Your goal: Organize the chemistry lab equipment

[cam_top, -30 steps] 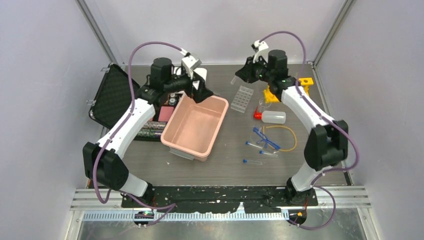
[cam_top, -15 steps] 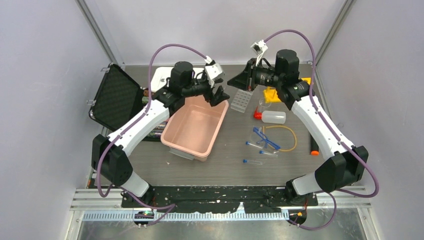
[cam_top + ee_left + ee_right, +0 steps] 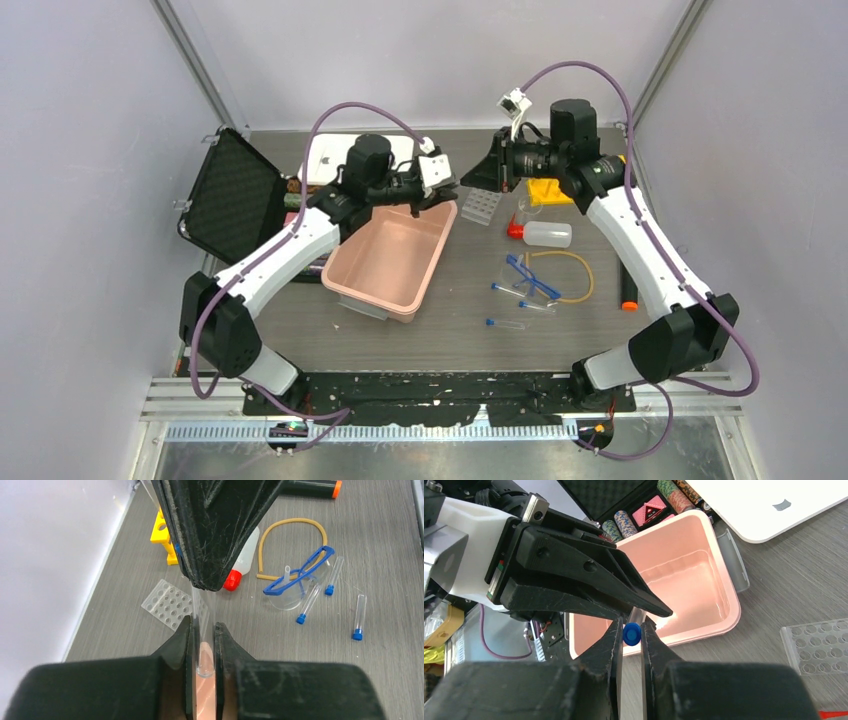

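Both arms meet just off the far right corner of the pink tub (image 3: 390, 255), with one test tube (image 3: 200, 610) strung between them. The left gripper (image 3: 202, 630) has its fingers pinched in tight on the clear, round-bottomed end. The right gripper (image 3: 630, 625) is clamped just as narrowly on the blue cap. The tube hangs in the air between the tub's far rim and the clear tube tray (image 3: 481, 205), which sits just right of the tub in the overhead view. Further right of the tub, the red-capped squeeze bottle (image 3: 545, 234) lies on its side. The blue safety glasses (image 3: 530, 278) and three loose tubes (image 3: 505, 323) lie nearer the arms' bases.
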